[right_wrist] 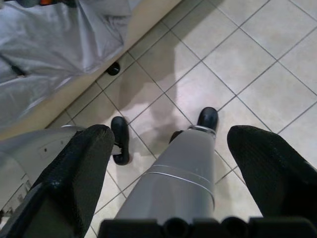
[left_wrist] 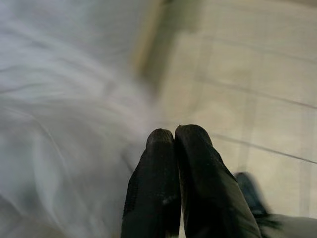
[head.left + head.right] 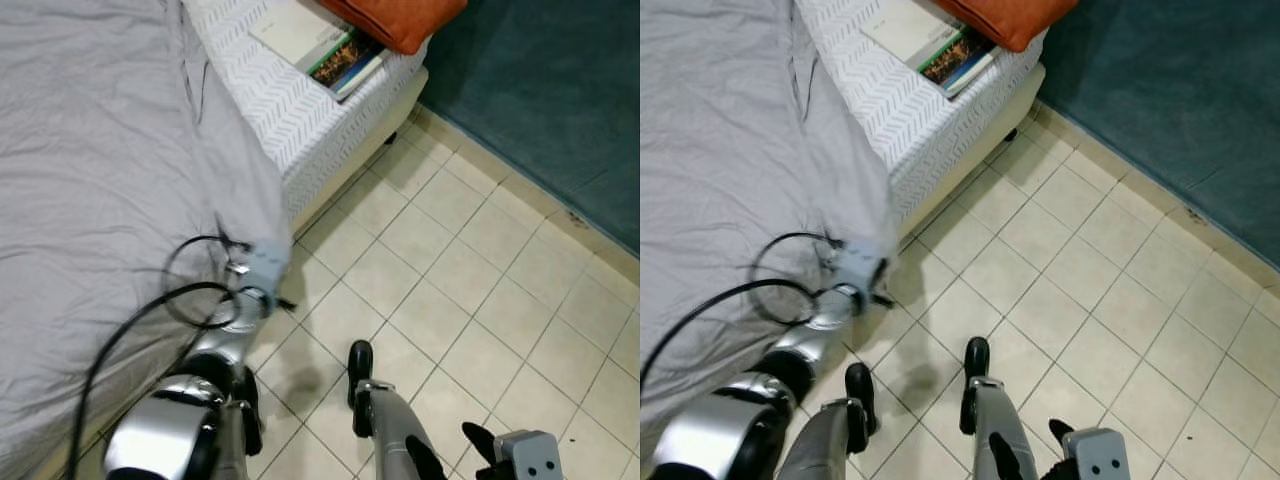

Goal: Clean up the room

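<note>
A cream tiled floor (image 3: 470, 270) takes up most of the head views, with a dark teal wall across the 1 to 3 o'clock corner. From 9 to 12 o'clock stands a bed, its white chevron-patterned mattress (image 3: 290, 110) exposed along the edge, and a rumpled grey sheet (image 3: 90, 170) is spread over most of it, one corner draped down over the side toward the floor. An orange pillow (image 3: 400, 18) sits at 12 o'clock at the bed's end, and just beside it lie a few books (image 3: 320, 45), the top one pale, a green-covered one under it.

The left gripper (image 2: 173, 136) is at the hanging sheet corner, a little left of the centre in the head views, where only its grey wrist and looped black cable show. The left wrist view, blurred, shows its two black fingers (image 2: 153, 188) pressed together, tip to tip, with grey cloth to one side and tiles to the other; whether any cloth is pinched between them cannot be told.

The right gripper (image 1: 173, 148) hangs low at 5 o'clock. Its wrist view shows the fingers spread wide with nothing between them, above the robot's silver legs and black feet (image 1: 208, 119) on the tiles.
</note>
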Robot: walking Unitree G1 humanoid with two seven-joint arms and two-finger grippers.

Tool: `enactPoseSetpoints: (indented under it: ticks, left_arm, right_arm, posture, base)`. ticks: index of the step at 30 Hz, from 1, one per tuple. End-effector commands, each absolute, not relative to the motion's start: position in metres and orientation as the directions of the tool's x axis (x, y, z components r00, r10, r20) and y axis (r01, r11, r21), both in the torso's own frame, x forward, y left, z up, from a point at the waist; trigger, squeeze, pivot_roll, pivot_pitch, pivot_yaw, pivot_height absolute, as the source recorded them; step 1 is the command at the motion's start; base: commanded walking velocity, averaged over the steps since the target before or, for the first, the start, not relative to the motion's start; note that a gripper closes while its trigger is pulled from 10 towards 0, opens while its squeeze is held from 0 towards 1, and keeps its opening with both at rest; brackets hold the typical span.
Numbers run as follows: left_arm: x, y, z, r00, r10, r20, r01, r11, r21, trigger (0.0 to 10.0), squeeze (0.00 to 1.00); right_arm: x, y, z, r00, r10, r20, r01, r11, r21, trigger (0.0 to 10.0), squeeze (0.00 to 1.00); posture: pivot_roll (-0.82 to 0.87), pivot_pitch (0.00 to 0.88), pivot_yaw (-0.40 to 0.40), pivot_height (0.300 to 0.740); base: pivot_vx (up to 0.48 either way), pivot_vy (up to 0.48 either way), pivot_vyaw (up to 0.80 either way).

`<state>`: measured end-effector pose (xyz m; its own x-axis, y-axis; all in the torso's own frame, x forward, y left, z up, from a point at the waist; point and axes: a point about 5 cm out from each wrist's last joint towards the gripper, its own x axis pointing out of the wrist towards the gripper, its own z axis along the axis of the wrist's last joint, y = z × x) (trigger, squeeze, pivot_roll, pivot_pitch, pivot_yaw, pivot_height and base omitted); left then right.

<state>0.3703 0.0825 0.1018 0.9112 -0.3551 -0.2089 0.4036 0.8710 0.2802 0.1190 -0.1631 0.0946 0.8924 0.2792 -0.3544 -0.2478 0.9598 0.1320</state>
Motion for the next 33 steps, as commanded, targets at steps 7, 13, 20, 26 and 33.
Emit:
enactPoseSetpoints:
  ticks: [7, 13, 20, 26, 33]
  left_arm:
    - [0.353, 0.019, 0.102, 0.793, -0.571, -0.211, 0.608, 0.73, 0.313, 10.0, 0.0]
    - [0.34, -0.016, 0.107, 0.709, -0.678, -0.194, 0.699, 0.636, 0.327, 10.0, 0.0]
    - [0.339, -0.02, 0.108, 0.702, -0.687, -0.19, 0.707, 0.636, 0.31, 10.0, 0.0]
    - [0.341, -0.018, 0.11, 0.712, -0.678, -0.183, 0.696, 0.647, 0.312, 10.0, 0.0]
    - [0.343, -0.019, 0.115, 0.701, -0.694, -0.166, 0.71, 0.653, 0.265, 10.0, 0.0]
  right_arm:
    - [0.114, -0.165, 0.084, 0.881, 0.254, -0.4, -0.22, 0.967, 0.129, 10.0, 0.0]
    - [0.116, -0.164, 0.083, 0.884, 0.251, -0.395, -0.22, 0.968, 0.125, 10.0, 0.0]
    - [0.119, -0.162, 0.082, 0.887, 0.253, -0.386, -0.222, 0.967, 0.123, 10.0, 0.0]
    - [0.119, -0.161, 0.082, 0.887, 0.257, -0.384, -0.225, 0.966, 0.126, 10.0, 0.0]
    - [0.119, -0.16, 0.082, 0.888, 0.259, -0.381, -0.227, 0.966, 0.126, 10.0, 0.0]
  posture:
    - [-0.32, 0.612, -0.07, 0.74]
    - [-0.32, 0.602, -0.064, 0.74]
    - [-0.31, 0.596, -0.058, 0.74]
    - [-0.3, 0.596, -0.058, 0.74]
    - [-0.31, 0.603, -0.056, 0.74]
  base:
    - [0.0, 0.0, 0.0]
    - [0.0, 0.0, 0.0]
    - [0.0, 0.0, 0.0]
    - [0.0, 0.0, 0.0]
    - [0.036, -0.236, 0.0]
